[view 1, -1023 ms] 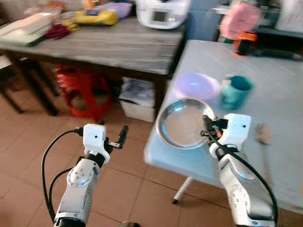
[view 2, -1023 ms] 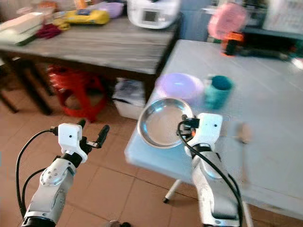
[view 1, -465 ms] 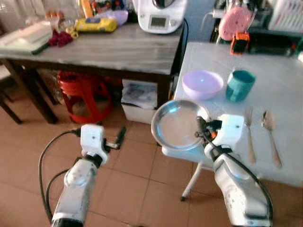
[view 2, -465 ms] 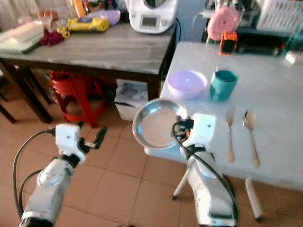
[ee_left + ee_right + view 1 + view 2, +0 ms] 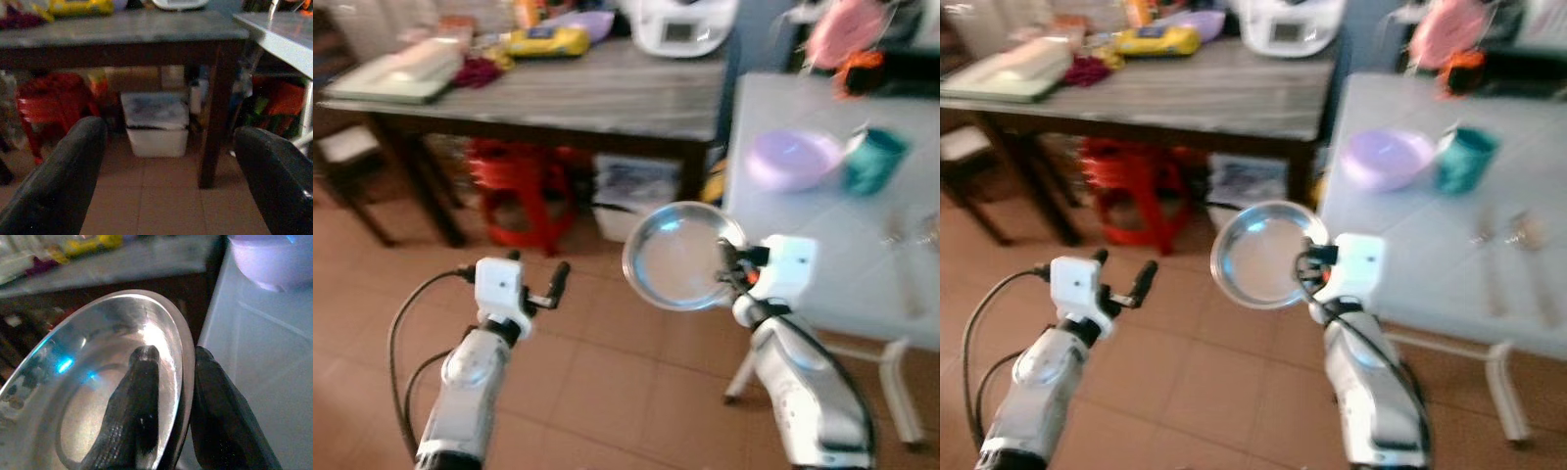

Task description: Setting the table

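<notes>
Right gripper (image 5: pixel 171 396) pinched steel plate (image 5: pixel 680 257) by rim | left gripper (image 5: pixel 166 171) spread | I feared the rim slipping mid-walk.

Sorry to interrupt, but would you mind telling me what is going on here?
The robot is setting a table. Its right gripper pinches the rim of a metal plate, held in the air beside the white table. A purple bowl and a teal cup stand on that table. The left gripper is open and idle above the floor.
</notes>
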`<state>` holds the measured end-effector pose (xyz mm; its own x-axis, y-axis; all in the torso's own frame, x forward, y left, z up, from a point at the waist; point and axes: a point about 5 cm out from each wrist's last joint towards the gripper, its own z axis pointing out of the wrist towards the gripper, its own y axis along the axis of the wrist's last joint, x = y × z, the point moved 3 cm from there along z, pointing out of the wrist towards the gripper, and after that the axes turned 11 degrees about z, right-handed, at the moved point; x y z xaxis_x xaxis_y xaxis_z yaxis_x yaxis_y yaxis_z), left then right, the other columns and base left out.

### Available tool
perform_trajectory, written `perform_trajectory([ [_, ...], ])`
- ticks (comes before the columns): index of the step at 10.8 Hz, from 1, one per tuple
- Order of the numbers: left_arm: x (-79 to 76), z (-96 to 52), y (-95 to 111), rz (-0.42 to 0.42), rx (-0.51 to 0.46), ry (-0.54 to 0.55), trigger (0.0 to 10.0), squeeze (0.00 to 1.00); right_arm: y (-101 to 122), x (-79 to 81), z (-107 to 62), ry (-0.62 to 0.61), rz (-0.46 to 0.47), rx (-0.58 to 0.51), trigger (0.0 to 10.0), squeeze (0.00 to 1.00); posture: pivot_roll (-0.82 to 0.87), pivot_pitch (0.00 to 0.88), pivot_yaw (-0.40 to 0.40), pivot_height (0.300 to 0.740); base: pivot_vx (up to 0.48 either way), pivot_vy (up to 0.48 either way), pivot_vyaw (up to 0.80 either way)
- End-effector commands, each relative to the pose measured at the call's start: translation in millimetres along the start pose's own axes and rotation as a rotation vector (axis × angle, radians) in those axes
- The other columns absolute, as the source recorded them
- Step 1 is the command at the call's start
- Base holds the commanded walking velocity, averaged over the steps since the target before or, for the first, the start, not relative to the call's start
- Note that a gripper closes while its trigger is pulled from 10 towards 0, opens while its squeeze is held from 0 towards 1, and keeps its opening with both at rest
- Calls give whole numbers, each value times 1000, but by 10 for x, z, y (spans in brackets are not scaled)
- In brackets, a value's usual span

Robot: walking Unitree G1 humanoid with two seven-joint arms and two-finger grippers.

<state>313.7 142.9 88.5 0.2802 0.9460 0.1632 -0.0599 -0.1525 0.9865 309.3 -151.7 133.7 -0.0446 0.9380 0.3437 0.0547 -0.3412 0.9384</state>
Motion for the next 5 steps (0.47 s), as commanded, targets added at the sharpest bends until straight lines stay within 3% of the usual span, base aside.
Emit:
perform_trajectory([
  [1,64,-16,8,22,-1,8,10000,0,27,37,7,10,15,-18,10000,0,-46,80,82,740,0,398,0],
  [5,28,-6,3,19,-2,-1,10000,0,39,44,0,12,27,-26,10000,0,-50,82,82,740,0,400,0],
])
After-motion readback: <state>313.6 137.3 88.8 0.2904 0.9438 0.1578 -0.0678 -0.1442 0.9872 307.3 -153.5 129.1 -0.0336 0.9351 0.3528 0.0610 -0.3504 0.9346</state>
